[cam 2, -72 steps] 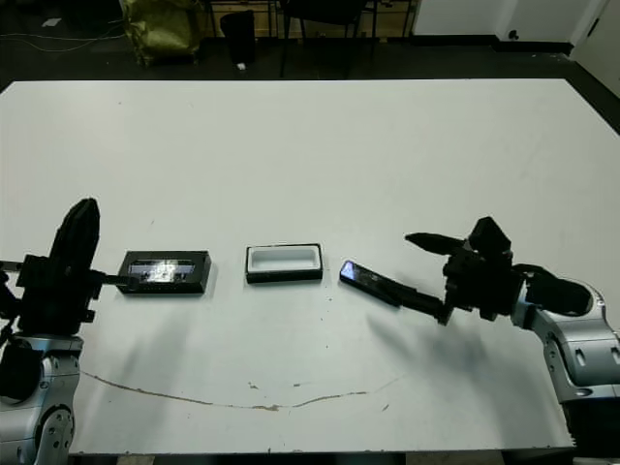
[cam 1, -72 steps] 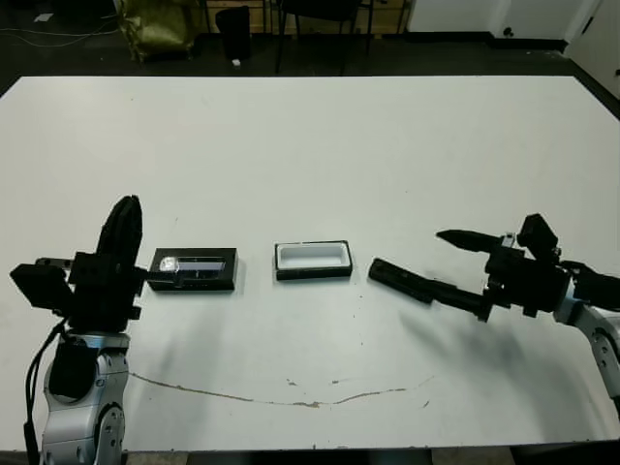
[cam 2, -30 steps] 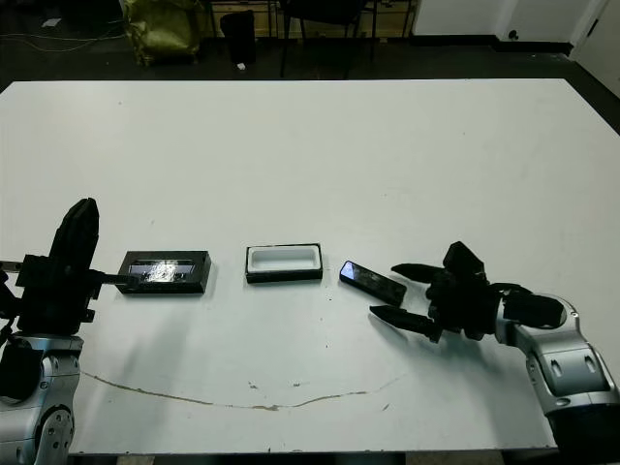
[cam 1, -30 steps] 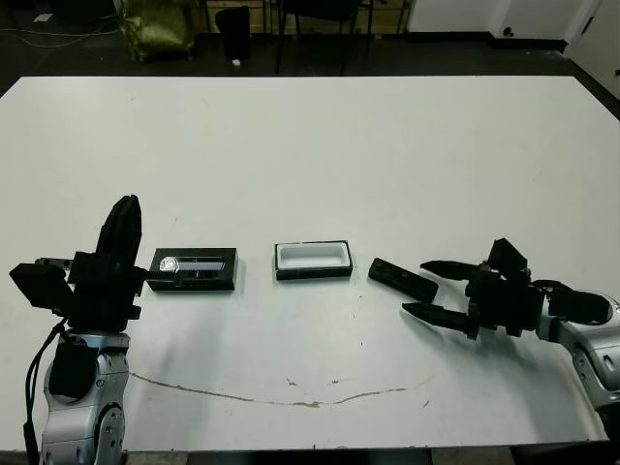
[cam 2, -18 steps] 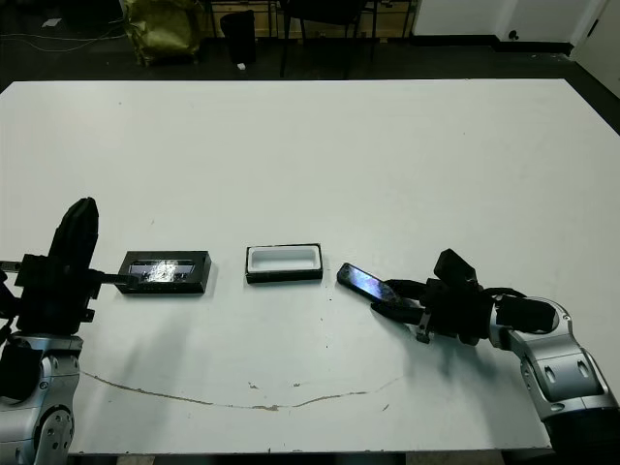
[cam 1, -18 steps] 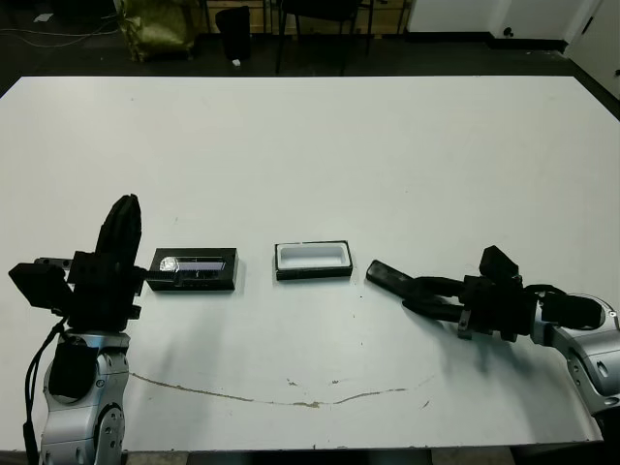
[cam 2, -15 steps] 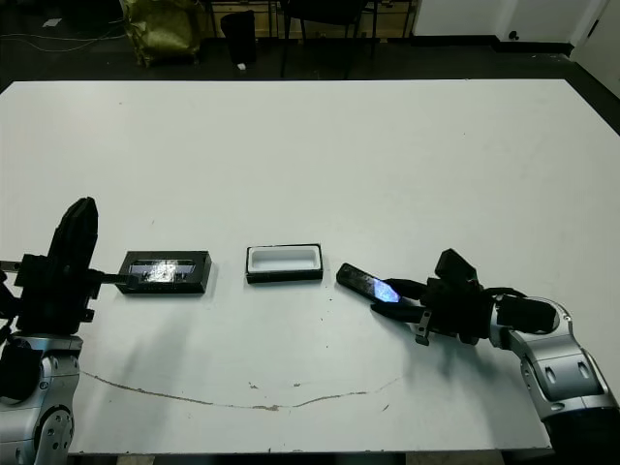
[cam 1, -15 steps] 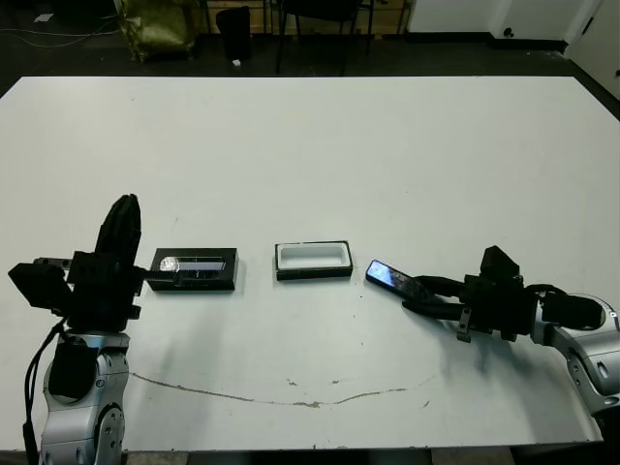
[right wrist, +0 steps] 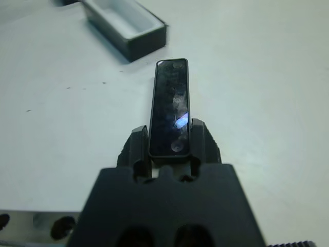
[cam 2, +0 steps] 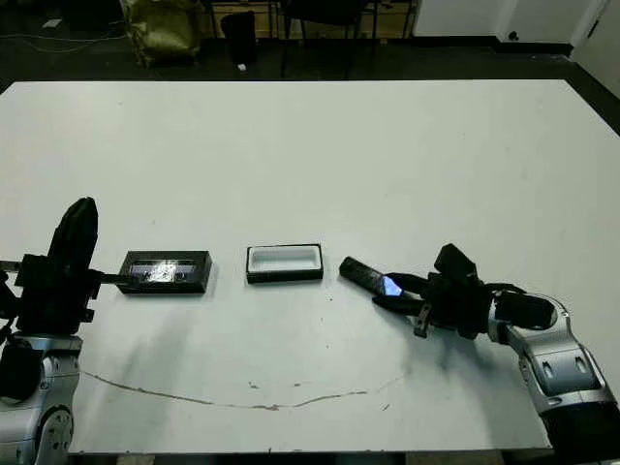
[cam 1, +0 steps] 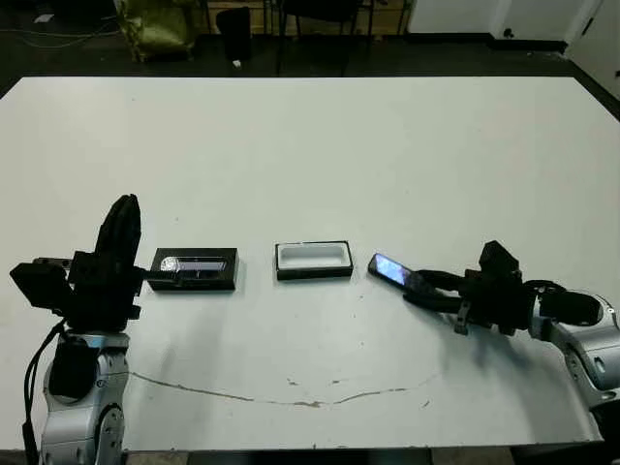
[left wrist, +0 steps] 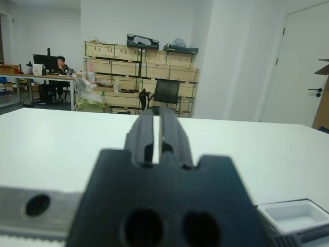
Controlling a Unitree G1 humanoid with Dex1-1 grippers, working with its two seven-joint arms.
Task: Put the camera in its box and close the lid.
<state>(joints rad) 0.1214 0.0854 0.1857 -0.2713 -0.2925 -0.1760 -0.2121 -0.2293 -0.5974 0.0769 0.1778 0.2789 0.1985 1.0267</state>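
Note:
The camera (cam 1: 390, 272), a slim black bar with a glinting face, is held at its near end by my right gripper (cam 1: 418, 288), which is shut on it. In the right wrist view the camera (right wrist: 169, 105) sticks out between the two fingers (right wrist: 138, 146), pointing towards the box (right wrist: 126, 25). The box (cam 1: 313, 260), a black tray with a white lining, sits open just left of the camera's free end. The lid (cam 1: 194, 269), flat and black with a silver round mark, lies further left. My left gripper (cam 1: 121, 242) stands shut and pointing forward beside the lid, holding nothing.
A thin brown scratch (cam 1: 291, 397) runs along the white table (cam 1: 320, 155) near its front edge. Beyond the far edge are chairs and a yellow-green bag (cam 1: 160, 24). The left wrist view shows shelves of boxes and a person seated at a desk (left wrist: 60, 64) far off.
My right gripper, open around the camera one second ago, has shut on it. The camera's free end has shifted slightly, its face now glinting. The left arm, box and lid have not moved.

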